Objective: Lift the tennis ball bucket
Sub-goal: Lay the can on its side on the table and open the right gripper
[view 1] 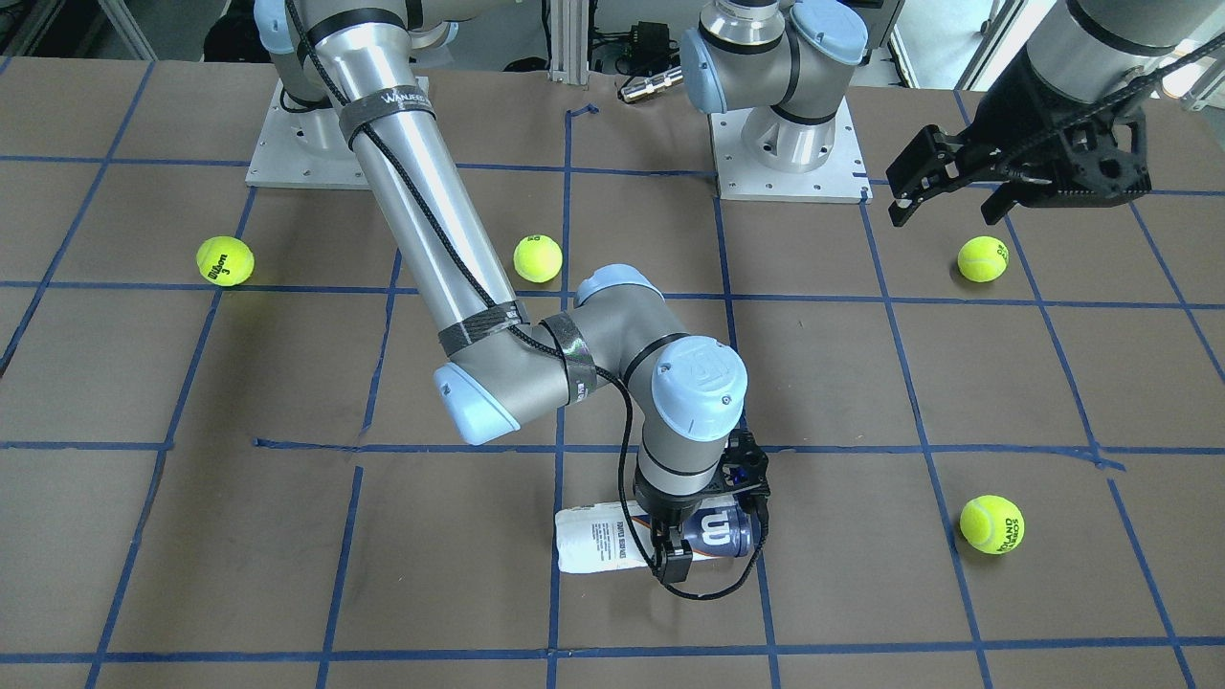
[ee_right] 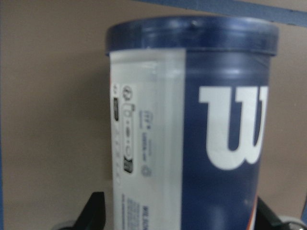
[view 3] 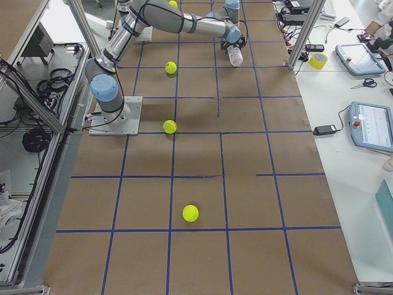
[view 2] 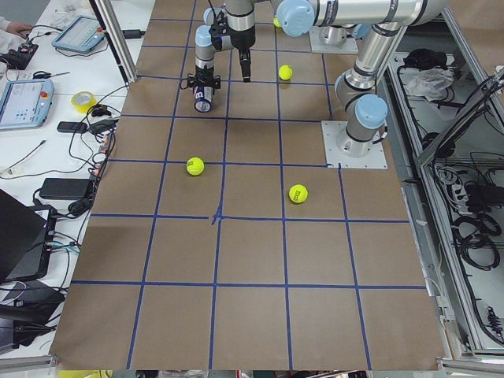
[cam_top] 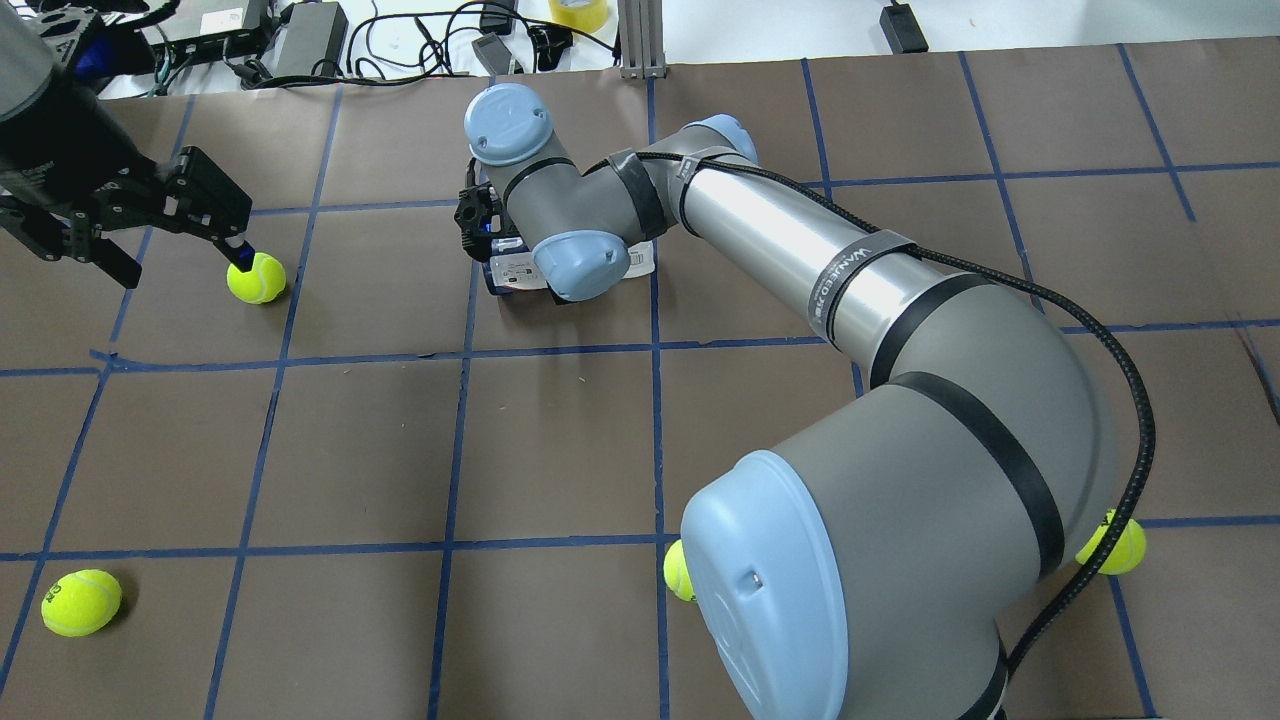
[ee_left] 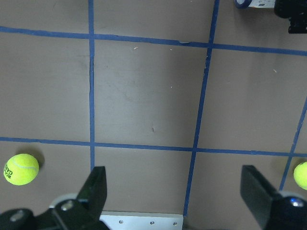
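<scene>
The tennis ball bucket (view 1: 612, 541) lies on its side on the brown table, white label end to the view's left and navy "W" end (ee_right: 230, 124) to the right. My right gripper (view 1: 691, 536) comes down over its navy part with a finger on each side. In the right wrist view both fingertips (ee_right: 96, 211) stand wide at the can's edges, a thin gap showing on the left, so it is open around the can. In the overhead view the wrist hides most of the bucket (cam_top: 512, 277). My left gripper (view 1: 946, 212) hangs open and empty, far off.
Several yellow-green tennis balls lie loose on the table: one (view 1: 983, 258) just below the left gripper, one (view 1: 991, 523) to the bucket's right, two (view 1: 537, 258) (view 1: 225, 260) near the right arm's base. Blue tape lines grid the table.
</scene>
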Motion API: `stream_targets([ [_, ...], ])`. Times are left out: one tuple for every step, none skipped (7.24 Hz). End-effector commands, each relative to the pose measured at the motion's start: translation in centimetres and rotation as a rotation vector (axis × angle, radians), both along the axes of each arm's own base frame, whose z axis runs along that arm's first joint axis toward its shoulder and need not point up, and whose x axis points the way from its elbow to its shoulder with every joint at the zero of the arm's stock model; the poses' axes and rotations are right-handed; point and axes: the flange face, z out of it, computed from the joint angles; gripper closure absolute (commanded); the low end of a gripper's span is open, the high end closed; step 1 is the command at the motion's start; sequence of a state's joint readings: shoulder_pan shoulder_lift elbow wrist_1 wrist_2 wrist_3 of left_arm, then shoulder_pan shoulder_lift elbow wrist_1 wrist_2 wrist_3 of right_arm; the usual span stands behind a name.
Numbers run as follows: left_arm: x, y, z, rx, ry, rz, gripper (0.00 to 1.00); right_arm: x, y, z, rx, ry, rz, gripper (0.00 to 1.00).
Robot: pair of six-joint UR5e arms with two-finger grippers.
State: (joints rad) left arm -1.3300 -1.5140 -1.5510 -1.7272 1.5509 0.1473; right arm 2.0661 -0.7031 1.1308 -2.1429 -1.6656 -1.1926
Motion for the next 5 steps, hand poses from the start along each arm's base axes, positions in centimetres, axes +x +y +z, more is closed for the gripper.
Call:
stream_targets([
  [0.0,-0.1,0.2,-0.005,-0.001,0.0,0.0,-1.3,0.0,7.0,-0.073,-0.031,-0.028,0.0],
  [0.0,-0.2,0.4,-0.006,-0.001,0.0,0.0,-2.7,0.3,11.7,-0.117,-0.05,-0.049,0.0],
  [0.1,-0.4,0.2,-0.004,0.004,0.0,0.0,-6.2,0.0,15.7,-0.11,-0.048,-0.118,0.0],
  [-0.4,-0.8,0.2,-0.03,0.069,0.009,0.0,-11.2,-0.3,20.4,-0.096,-0.048,-0.232,0.0],
  [-0.4,-2.3,-0.7,-0.087,0.091,0.004,0.0,-16.0,0.2,25.1,-0.086,-0.064,-0.412,0.0],
])
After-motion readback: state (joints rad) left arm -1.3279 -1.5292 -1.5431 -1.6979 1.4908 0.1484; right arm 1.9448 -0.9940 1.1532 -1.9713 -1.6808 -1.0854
